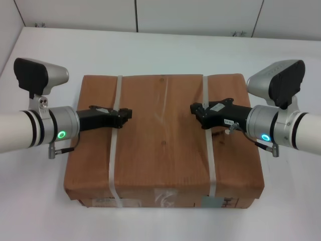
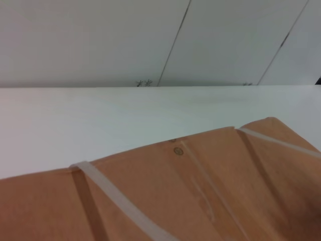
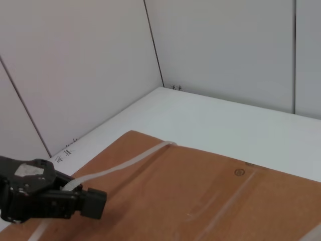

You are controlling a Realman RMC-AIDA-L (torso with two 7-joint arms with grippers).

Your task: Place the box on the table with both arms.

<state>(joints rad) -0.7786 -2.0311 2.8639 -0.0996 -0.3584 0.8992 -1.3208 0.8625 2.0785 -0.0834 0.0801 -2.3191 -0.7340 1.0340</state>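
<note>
The box (image 1: 163, 145), wrapped in brown paper with two white straps, lies flat in the middle of the white table (image 1: 165, 50); labels and tape show on its near side. My left gripper (image 1: 128, 115) reaches in from the left and lies across the left strap (image 1: 114, 150), shut on it. My right gripper (image 1: 194, 109) reaches in from the right across the right strap (image 1: 210, 160), shut on it. The left gripper (image 3: 95, 203) also shows in the right wrist view, at the strap (image 3: 125, 160). The left wrist view shows the box top (image 2: 200, 201), bare table and the wall panels beyond. Whether the box's underside touches the table is hidden.
White wall panels (image 1: 200, 15) stand along the table's far edge and a wall (image 3: 75, 75) runs along its left side. Bare tabletop (image 2: 100, 120) surrounds the box on the far, left and right sides. The box's near edge is close to the table's front.
</note>
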